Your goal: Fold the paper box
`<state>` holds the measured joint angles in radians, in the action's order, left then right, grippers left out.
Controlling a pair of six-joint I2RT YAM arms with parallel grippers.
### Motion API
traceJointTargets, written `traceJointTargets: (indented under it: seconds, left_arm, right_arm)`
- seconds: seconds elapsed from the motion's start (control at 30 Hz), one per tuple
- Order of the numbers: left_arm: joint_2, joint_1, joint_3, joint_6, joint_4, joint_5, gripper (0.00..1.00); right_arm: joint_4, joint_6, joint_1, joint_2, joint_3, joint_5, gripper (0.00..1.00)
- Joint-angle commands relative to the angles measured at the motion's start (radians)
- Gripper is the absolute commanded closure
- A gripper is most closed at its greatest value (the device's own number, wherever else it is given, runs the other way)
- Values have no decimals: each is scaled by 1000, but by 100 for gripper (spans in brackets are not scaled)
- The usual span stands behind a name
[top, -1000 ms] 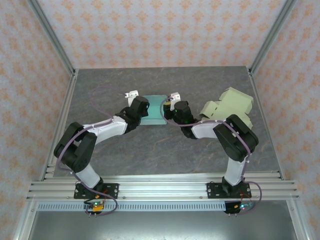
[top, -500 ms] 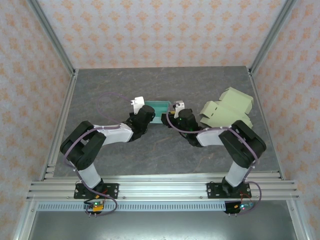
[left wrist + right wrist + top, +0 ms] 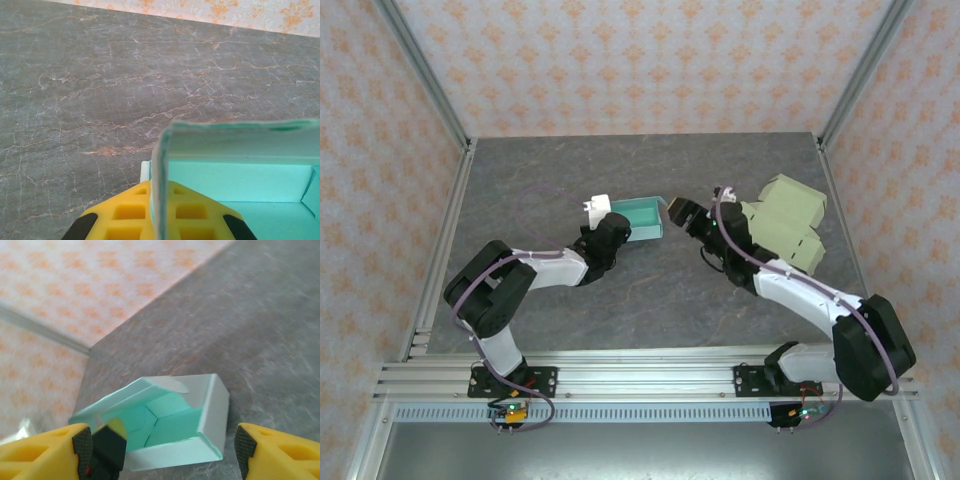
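The teal paper box (image 3: 640,219) stands open on the grey table (image 3: 650,290), its folded bottom flaps showing inside in the right wrist view (image 3: 172,422). My left gripper (image 3: 611,224) is shut on the box's left wall. In the left wrist view that wall's edge (image 3: 160,165) runs upright between the yellow fingers (image 3: 125,212) of the left gripper (image 3: 159,192). My right gripper (image 3: 676,209) hovers just right of the box, open and off it. From its wrist, the right gripper (image 3: 163,450) has its fingers spread wide.
A pile of pale green folded boxes (image 3: 782,226) lies at the right, just beyond my right arm. Metal frame posts (image 3: 445,210) and patterned walls close in the table's sides and back.
My right gripper has opened, let go of the box and drawn back to the right. The box has kept its open box shape. My left gripper kept its hold.
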<state>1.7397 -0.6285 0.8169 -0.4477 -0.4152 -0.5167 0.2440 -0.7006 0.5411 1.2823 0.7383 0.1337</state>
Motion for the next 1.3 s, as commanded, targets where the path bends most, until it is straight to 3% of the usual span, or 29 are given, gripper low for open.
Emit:
traceJointTargets:
  seconds: [0.0, 0.1, 0.27, 0.4, 0.5, 0.67, 0.87, 1.0, 1.27]
  left_arm:
    - [44, -7, -47, 29, 39, -6, 100]
    - [52, -9, -63, 55, 1, -4, 100]
    - [63, -11, -88, 81, -54, -1, 100]
    - [67, -12, -91, 80, -59, -3, 100]
    - [54, -12, -96, 77, -59, 6, 100]
    - [25, -11, -115, 66, -74, 54, 84]
    - [-81, -11, -169, 49, -56, 177, 53]
    - [-211, -11, -250, 1, -23, 239, 43]
    - [-546, 0, -335, 2, 133, 251, 26]
  right_arm:
    - [-247, -226, -46, 75, 134, 31, 24]
    - [-365, -202, -67, 185, 293, 99, 21]
    - [-634, 124, -70, 432, 624, 149, 15]
    - [-815, 405, -66, 625, 844, 136, 21]
    - [-883, 548, -54, 717, 919, 136, 23]
    - [-908, 609, -41, 795, 938, 133, 25]
    - [-853, 587, -34, 822, 863, 85, 28]
    - [-807, 572, -22, 829, 807, 58, 28]
    - [-680, 563, -16, 796, 692, 38, 29]
